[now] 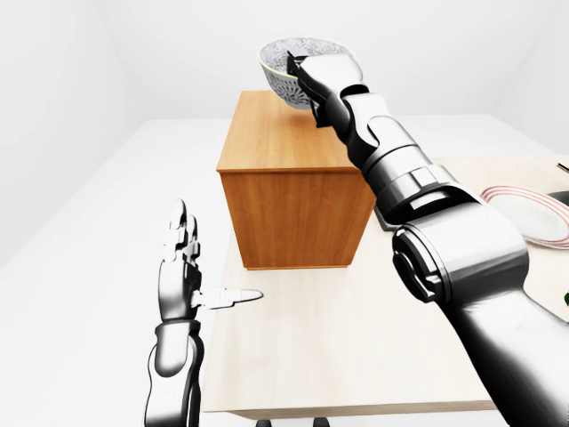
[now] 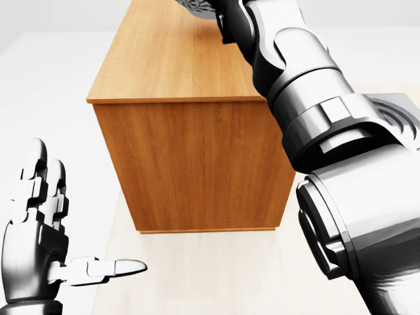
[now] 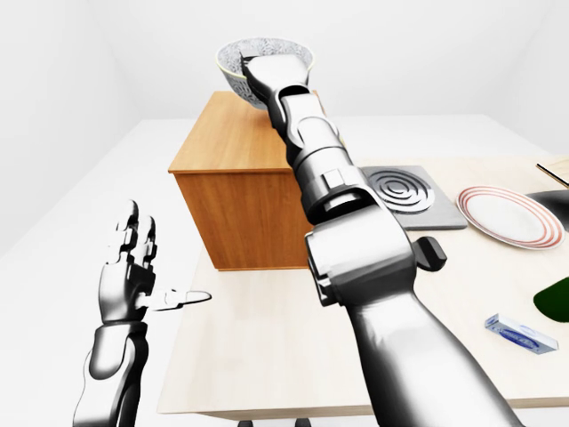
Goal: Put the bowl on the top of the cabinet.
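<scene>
A patterned grey-and-white bowl is held by my right hand, whose fingers close on its rim. The bowl hangs over the far end of the wooden cabinet's top; I cannot tell whether it touches the wood. In the head view only the bowl's lower edge shows at the top, with my right arm stretched over the cabinet. My left hand is open and empty, low at the left, beside the table's left edge.
The cabinet stands on a pale table. To its right lie a grey ringed mat, a red-rimmed plate, a small clear-blue block and a dark green thing at the right edge.
</scene>
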Motion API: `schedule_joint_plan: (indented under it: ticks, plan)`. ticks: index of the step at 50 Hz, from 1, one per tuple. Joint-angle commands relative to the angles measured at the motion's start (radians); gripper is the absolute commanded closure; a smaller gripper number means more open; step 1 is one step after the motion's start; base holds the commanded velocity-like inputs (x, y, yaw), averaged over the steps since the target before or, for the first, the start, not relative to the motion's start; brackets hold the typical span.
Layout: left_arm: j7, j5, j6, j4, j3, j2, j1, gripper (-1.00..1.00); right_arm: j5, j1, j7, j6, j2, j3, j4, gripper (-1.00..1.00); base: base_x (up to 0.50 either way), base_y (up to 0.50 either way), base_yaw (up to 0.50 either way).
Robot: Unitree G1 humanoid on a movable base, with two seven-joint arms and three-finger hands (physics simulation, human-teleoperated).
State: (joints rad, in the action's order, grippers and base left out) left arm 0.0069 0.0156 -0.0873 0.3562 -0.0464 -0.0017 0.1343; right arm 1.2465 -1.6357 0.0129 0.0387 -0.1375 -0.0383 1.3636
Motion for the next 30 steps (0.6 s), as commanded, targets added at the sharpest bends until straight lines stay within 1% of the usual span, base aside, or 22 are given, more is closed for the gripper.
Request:
schedule_joint_plan:
  ticks: [1,21,29,30]
  plan:
    - [0.005,0.000,0.000,0.004,-0.003,0.000,-0.008,-1.00,0.038,0.032,0.025,-0.002,0.021,-0.005,-0.015,1.00,0.00,0.00,0.00]
    - [-0.002,-0.003,0.000,0.000,-0.003,0.002,-0.003,-1.00,0.049,0.062,0.034,0.002,0.051,-0.014,-0.015,1.00,0.00,0.00,0.00]
    - [-0.003,0.000,0.000,0.002,0.000,0.001,-0.002,-1.00,0.053,0.067,0.034,-0.005,0.050,-0.014,-0.014,1.00,0.00,0.00,0.00]
    - [-0.004,0.000,0.000,0.000,0.000,0.001,-0.002,-1.00,0.055,0.067,0.035,-0.006,0.049,-0.015,-0.014,0.17,0.00,0.00,0.00]
